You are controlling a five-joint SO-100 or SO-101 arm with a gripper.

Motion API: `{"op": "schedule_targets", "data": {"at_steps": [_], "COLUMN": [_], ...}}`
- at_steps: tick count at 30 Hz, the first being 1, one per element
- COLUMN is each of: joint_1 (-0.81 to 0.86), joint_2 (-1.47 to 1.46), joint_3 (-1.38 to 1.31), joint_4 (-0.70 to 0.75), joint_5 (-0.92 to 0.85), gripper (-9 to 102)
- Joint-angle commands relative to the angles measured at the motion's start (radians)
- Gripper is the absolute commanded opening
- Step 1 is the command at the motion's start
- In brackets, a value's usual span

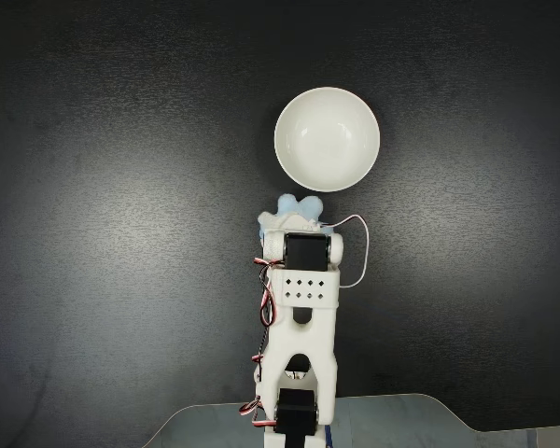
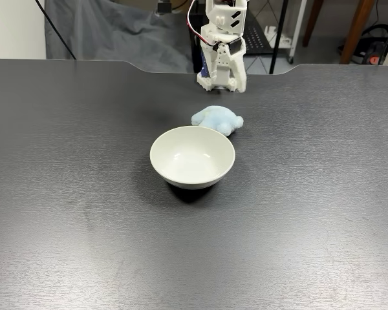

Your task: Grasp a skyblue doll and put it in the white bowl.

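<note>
Bowl first: in the fixed view from above, the white bowl (image 1: 327,139) sat in the upper middle of the frame on the dark table (image 1: 121,233), and just below its lower rim you could see the skyblue doll (image 1: 297,211) poking out from under the white arm (image 1: 301,308), which reached up from the bottom edge. The gripper (image 1: 294,227) was hidden beneath the arm's wrist there, right over the doll, so you could not tell from that picture whether its jaws were spread or closed. In the fixed view from the front, the white bowl (image 2: 192,157) stood at the centre of the frame, and the skyblue doll (image 2: 218,120) lay on the table (image 2: 64,194) just behind its far right rim, close to it or perhaps touching. The gripper (image 2: 221,82) hung at the top centre, above and behind the doll and apart from it, with nothing in it; its jaws were wide apart.
</note>
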Motion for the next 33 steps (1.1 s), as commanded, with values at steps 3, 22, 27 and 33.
{"op": "schedule_targets", "data": {"at_steps": [3, 22, 27, 33], "joint_1": [0.005, 0.014, 0.011, 0.006], "joint_2": [0.006, -0.353, -0.354, -0.356], "joint_3": [-0.021, -0.021, -0.015, -0.008], "joint_4": [0.048, 0.031, -0.063, -0.114], "joint_5": [0.005, -0.011, 0.003, 0.005], "gripper": [58, 58, 58, 58]}}
